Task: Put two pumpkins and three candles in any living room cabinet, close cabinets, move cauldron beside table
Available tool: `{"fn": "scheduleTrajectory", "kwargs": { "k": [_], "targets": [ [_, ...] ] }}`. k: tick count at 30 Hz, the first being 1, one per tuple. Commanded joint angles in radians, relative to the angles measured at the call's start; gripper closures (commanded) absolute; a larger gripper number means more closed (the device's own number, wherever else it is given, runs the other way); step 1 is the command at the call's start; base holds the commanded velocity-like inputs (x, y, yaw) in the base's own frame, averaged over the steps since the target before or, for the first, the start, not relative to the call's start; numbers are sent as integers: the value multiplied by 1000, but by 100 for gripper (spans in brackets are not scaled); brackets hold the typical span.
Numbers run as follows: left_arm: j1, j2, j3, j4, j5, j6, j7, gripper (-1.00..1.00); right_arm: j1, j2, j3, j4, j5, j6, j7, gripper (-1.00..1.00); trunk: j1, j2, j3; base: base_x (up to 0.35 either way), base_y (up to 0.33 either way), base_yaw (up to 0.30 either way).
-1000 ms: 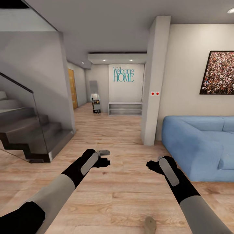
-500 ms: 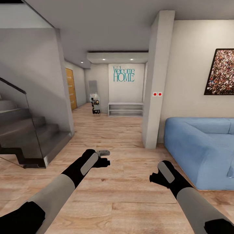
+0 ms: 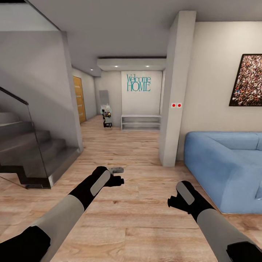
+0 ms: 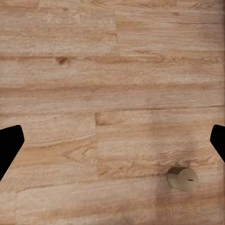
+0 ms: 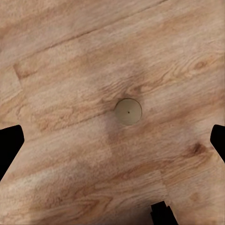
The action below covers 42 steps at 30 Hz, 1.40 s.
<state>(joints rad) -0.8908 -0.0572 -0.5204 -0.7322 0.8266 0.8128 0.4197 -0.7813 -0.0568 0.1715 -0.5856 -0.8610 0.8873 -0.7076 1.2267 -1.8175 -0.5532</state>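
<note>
A short tan candle [image 5: 128, 111] stands upright on the wood floor directly below my right gripper [image 5: 112, 145], whose fingertips are spread wide and hold nothing. The candle [image 4: 182, 178] stands on the floor off to one side of my open, empty left gripper [image 4: 112, 145]. The two wrist views show the same candle. In the head view my left gripper [image 3: 117, 179] and right gripper [image 3: 174, 202] hover above the floor in front of me. The pumpkins, cabinet, cauldron and table are out of view.
A blue sofa [image 3: 225, 163] stands at the right, beside a white pillar [image 3: 174, 98]. A dark staircase with a glass rail [image 3: 29, 145] is at the left. A hallway runs ahead to a low grey shelf [image 3: 140, 122]. Wood floor [image 3: 138, 218] lies around me.
The camera moved forward a little over the last second, shifting the room and dropping the candle out of the head view's bottom edge. My right arm sank lower and drew back. Little moved in the last half second.
</note>
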Motion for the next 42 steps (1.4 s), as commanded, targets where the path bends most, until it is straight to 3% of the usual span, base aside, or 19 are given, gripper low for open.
{"fn": "scheduleTrajectory", "kwargs": {
  "k": [1,11,22,31,42],
  "targets": [
    [-1,0,-3,-3,10,1,10,-100,-1,-1,8,-1,-10,2,-9,-100,4,-8,-4,3,0,0],
    [0,3,2,-20,12,4,6,-100,1,3,12,78,-10,-22,-3,-100,42,-78,-36,0,0,0],
    [0,5,2,-21,16,11,2,-100,21,-5,15,107,-7,-159,34,-100,84,-155,-70,0,0,0],
    [0,4,-1,-22,18,18,-1,-100,63,-18,25,108,-3,-171,97,-100,119,-218,-98,-2,0,0],
    [0,3,-3,-22,19,19,-1,-100,68,-24,33,128,-3,-171,110,-100,161,-295,-133,-155,0,0]
  ]
}}
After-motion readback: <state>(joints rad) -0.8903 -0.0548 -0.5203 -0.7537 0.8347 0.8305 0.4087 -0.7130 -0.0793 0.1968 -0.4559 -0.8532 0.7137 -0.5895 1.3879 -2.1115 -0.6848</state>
